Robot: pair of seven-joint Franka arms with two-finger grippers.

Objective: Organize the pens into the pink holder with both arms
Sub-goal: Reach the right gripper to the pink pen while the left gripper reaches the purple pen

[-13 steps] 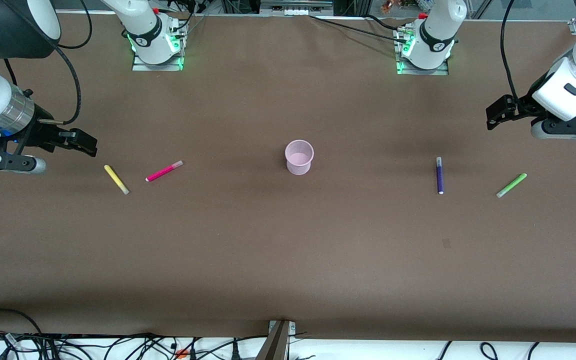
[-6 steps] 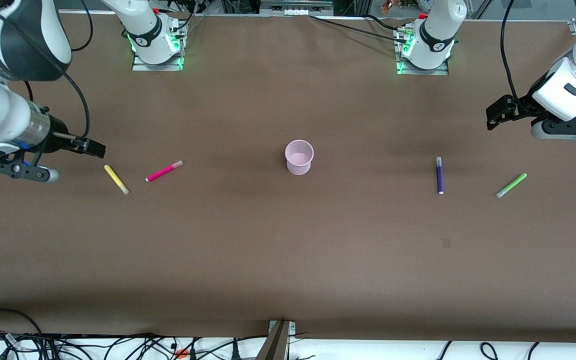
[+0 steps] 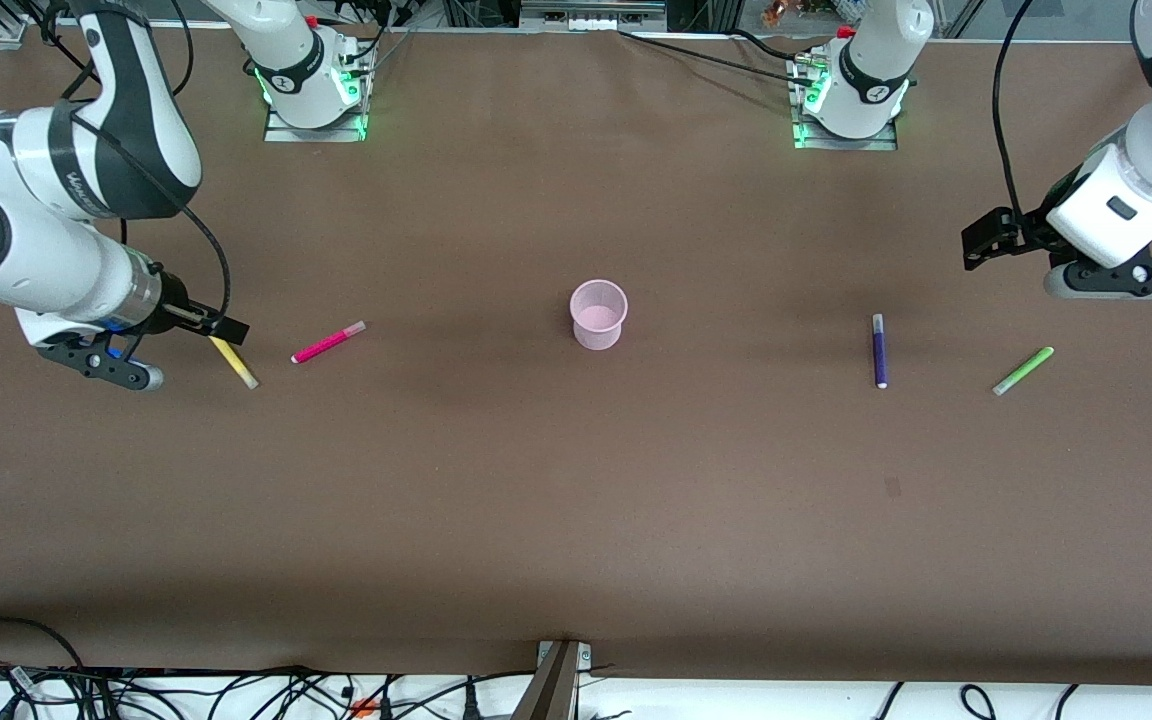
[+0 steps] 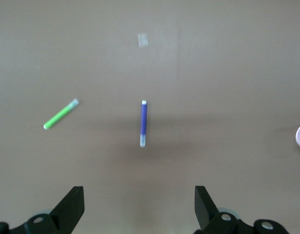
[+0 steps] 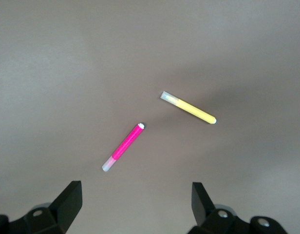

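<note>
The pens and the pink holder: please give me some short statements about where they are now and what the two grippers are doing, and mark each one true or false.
1. The pink holder stands upright and has no pen in it. True.
2. The right gripper holds the magenta pen. False: its jaws are open and empty, over the yellow pen, and the magenta pen lies on the table.
3. The dark purple pen and the light green pen lie toward the left arm's end of the table. True.
4. The left gripper is shut on the light green pen. False: its jaws are open and empty, up over the table.
5. The yellow pen touches the magenta pen. False: they lie apart.
</note>
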